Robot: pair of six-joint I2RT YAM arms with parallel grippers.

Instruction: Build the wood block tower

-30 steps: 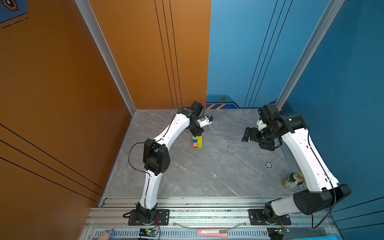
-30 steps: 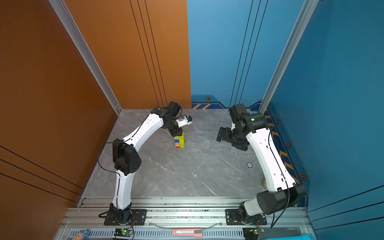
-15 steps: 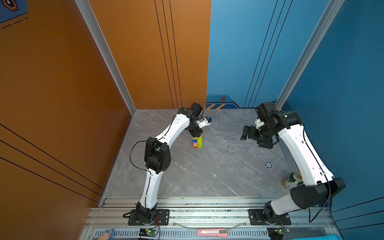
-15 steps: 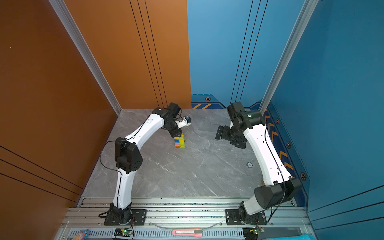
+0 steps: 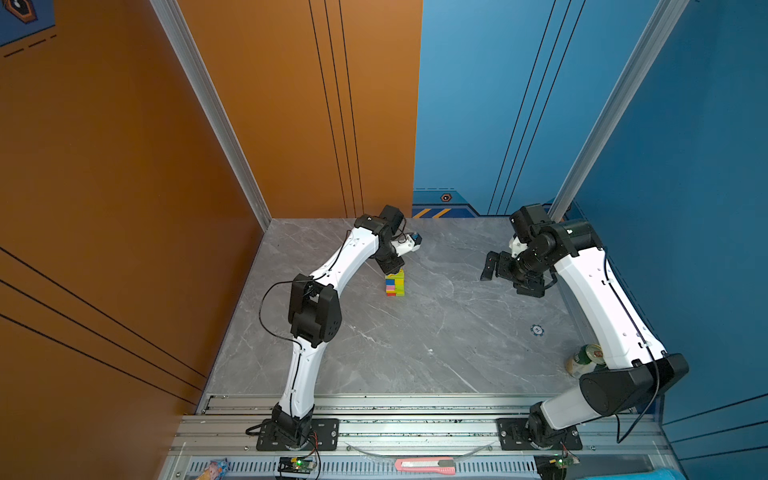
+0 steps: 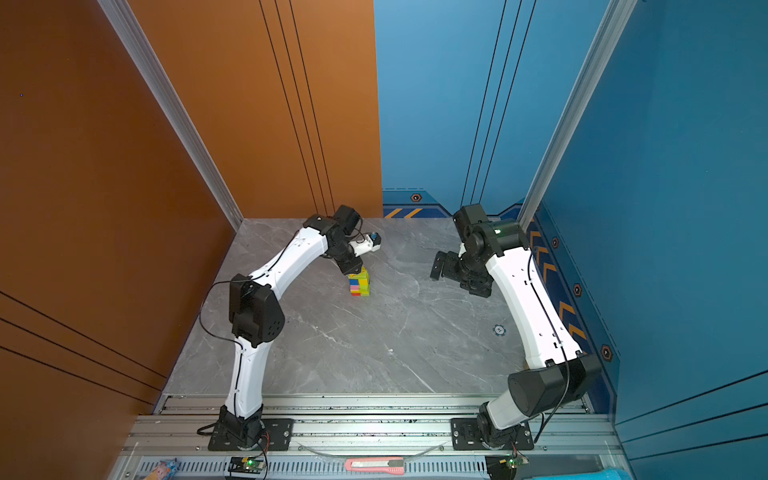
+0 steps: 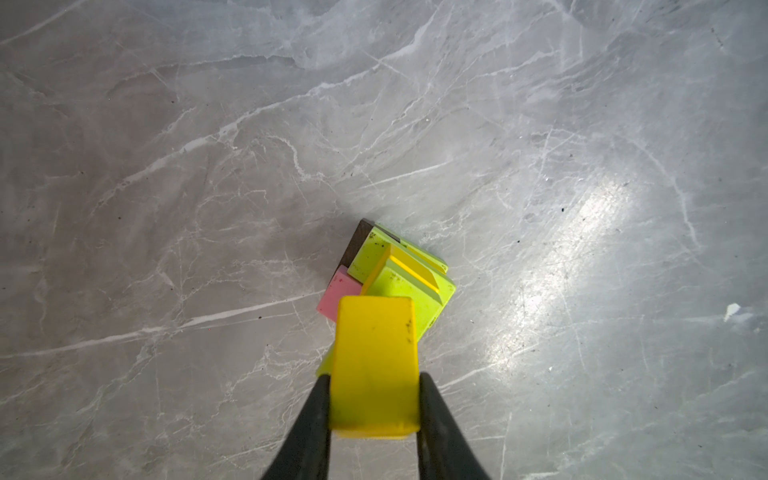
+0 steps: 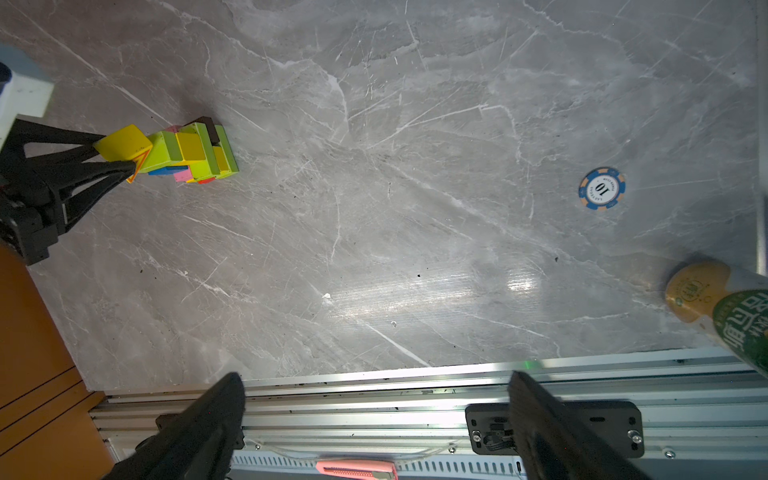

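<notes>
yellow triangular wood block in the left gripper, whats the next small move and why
Probably ease it straight down. The left gripper is shut on the yellow triangular wood block, which hangs over the top of the multicoloured block tower, but whether it rests there is unclear. The open right gripper is well clear.

The tower [image 5: 395, 284] stood upright near the centre of both top views: red, pink, blue, lime and yellow layers. A yellow wedge [image 7: 374, 353] hung at its top, pinched by the left gripper [image 7: 375, 386].
</notes>
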